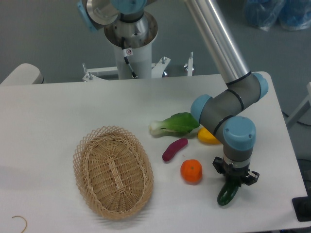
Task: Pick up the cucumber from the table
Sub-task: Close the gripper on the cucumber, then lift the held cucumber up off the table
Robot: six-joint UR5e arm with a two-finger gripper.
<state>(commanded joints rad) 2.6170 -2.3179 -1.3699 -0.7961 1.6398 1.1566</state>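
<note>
Glossy dark green cucumber (228,193) under gripper (235,180).

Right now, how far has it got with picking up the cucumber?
Reaching looks done: the gripper is down over the cucumber, which lies on the table. Grasping seems in hand, though I cannot tell whether the fingers have closed. Lifting remains.

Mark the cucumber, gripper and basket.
cucumber (226,195): fixed camera, exposed dark green end below the gripper.
gripper (235,179): fixed camera, between fingertips, over the cucumber.
wicker basket (85,150): fixed camera, left rim.
</note>
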